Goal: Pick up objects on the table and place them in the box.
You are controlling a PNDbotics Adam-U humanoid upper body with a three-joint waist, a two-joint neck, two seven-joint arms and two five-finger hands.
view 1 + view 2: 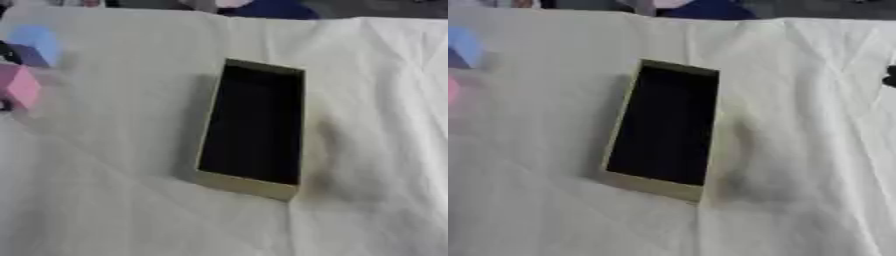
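Left eye view shows a long box [254, 127] lying in the middle of the desk [114, 210], which has a white, wrinkly cloth over it. The box has pale, tan-colored walls and a dark inside. Nothing can be seen inside the box, so it looks empty, though the dark bottom makes that hard to be sure of.

Far off at the left edge there are two small things. One is a blue block [35, 45], farther away, and the other is a pink block [19, 86], a bit nearer. They sit close to each other and well apart from the box. Something dark pokes in beside them at the very edge, but what it is cannot be told.

At the right edge of the right eye view there is a small dark shape [890, 76]. It may be part of the robot's right hand, but whether its fingers are spread or curled cannot be told. The left hand does not show clearly in either view.

So the job looks like it is just at the start. Both blocks seem to be left to pick up and put in the box.
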